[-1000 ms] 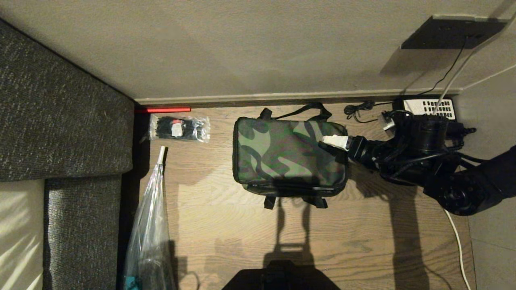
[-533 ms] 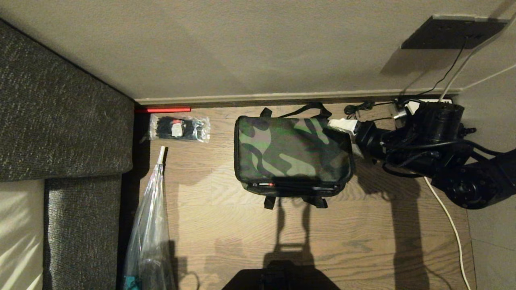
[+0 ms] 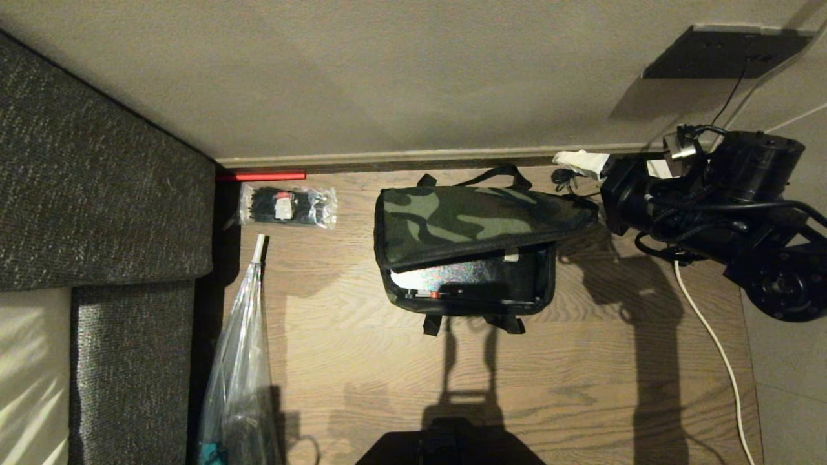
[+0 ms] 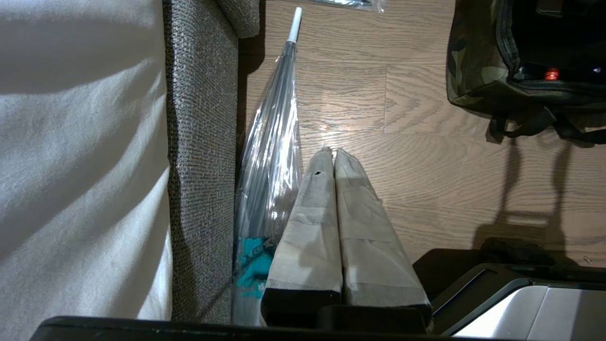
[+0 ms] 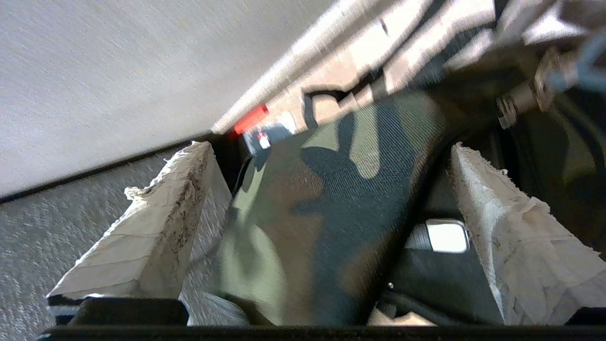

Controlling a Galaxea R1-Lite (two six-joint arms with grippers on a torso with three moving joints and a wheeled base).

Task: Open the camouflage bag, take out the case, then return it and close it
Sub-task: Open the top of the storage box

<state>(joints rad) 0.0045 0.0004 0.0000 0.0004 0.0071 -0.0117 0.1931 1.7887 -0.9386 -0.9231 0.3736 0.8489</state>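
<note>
The camouflage bag [image 3: 465,216] sits on the wooden floor near the wall, its lid tilted up along the near edge. Inside lies the black case [image 3: 475,281], with a red catch [image 3: 434,294] at its edge and a pale-ended handle [image 5: 445,235] on top. My right gripper [image 3: 578,187] is at the bag's right end, open wide. The raised lid [image 5: 322,213] passes between its two taped fingers [image 5: 161,227], which stand well apart from each other. My left gripper [image 4: 330,152] is parked high near the sofa, shut and empty; the bag's corner [image 4: 473,71] shows beyond it.
A grey sofa [image 3: 97,194] fills the left. A clear-wrapped umbrella [image 3: 239,361] lies along it, and a packet of black ties [image 3: 287,205] lies by the skirting [image 3: 420,157]. A white cable [image 3: 711,336] runs over the floor on the right.
My right gripper has swung up and back toward the wall, and the bag's lid has risen with it from flat shut to tilted open, uncovering the case. The left arm stayed put.
</note>
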